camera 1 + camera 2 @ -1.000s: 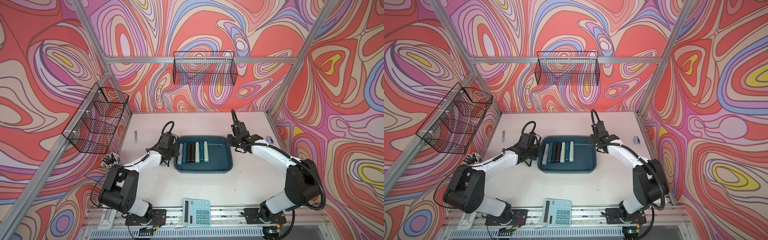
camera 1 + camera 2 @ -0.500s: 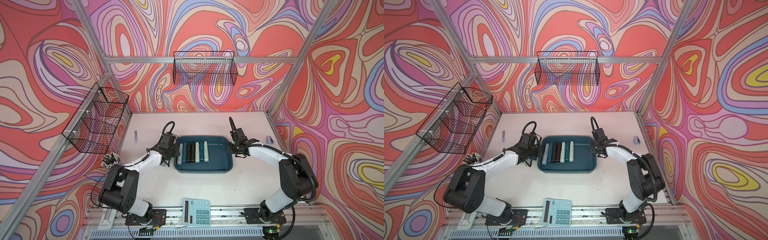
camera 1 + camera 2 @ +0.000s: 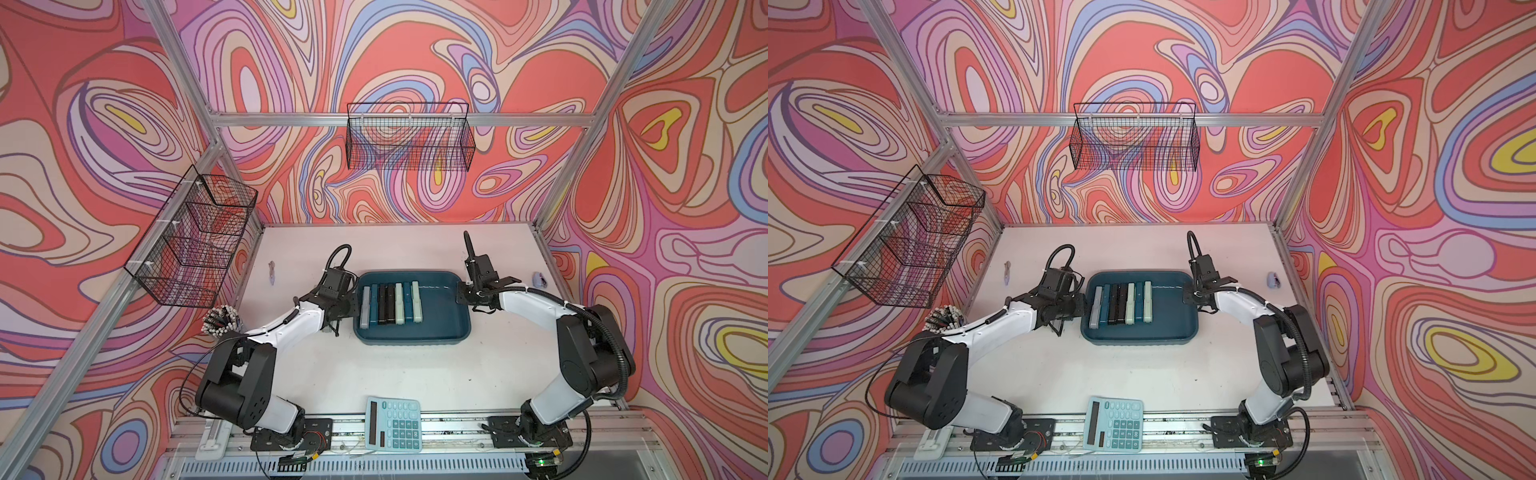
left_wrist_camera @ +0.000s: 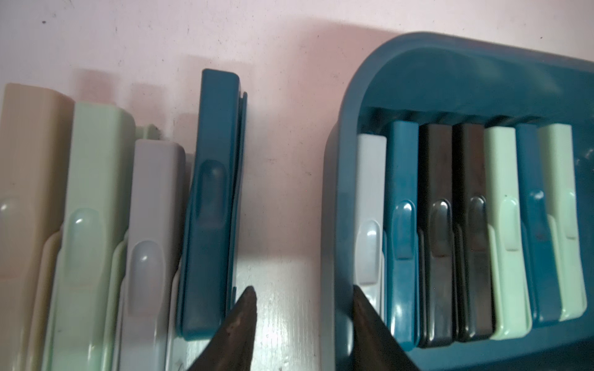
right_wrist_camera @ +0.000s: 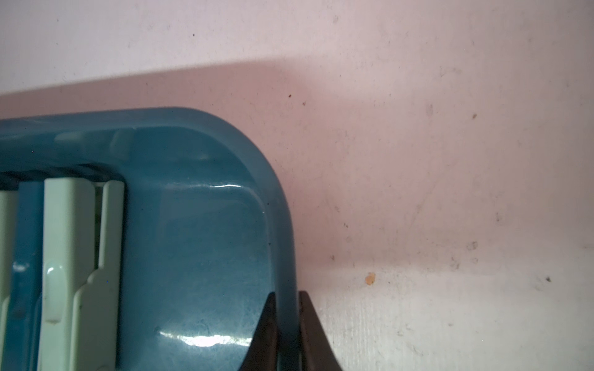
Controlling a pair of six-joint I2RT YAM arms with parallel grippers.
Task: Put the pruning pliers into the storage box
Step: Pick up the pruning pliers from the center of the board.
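The dark teal storage box (image 3: 411, 341) (image 3: 1138, 338) sits mid-table with several pruning pliers (image 3: 390, 303) (image 3: 1121, 303) lined up in its left half. In the left wrist view more pliers lie on the table beside the box: dark teal (image 4: 212, 208), grey (image 4: 151, 225), pale green (image 4: 93, 192) and beige (image 4: 25, 160). My left gripper (image 4: 302, 295) (image 3: 352, 305) is open and straddles the box's left wall (image 4: 334, 225), holding nothing. My right gripper (image 5: 287, 298) (image 3: 462, 293) is shut on the box's right rim (image 5: 225, 128).
A teal calculator (image 3: 393, 424) lies at the table's front edge. Black wire baskets hang on the back wall (image 3: 409, 139) and the left wall (image 3: 195, 237). A small lilac object (image 3: 539, 279) lies at the far right, and a thin pale item (image 3: 272, 272) at the back left.
My left gripper has opened at the box's left wall. My right gripper has come down to the box's right rim and shut on it.
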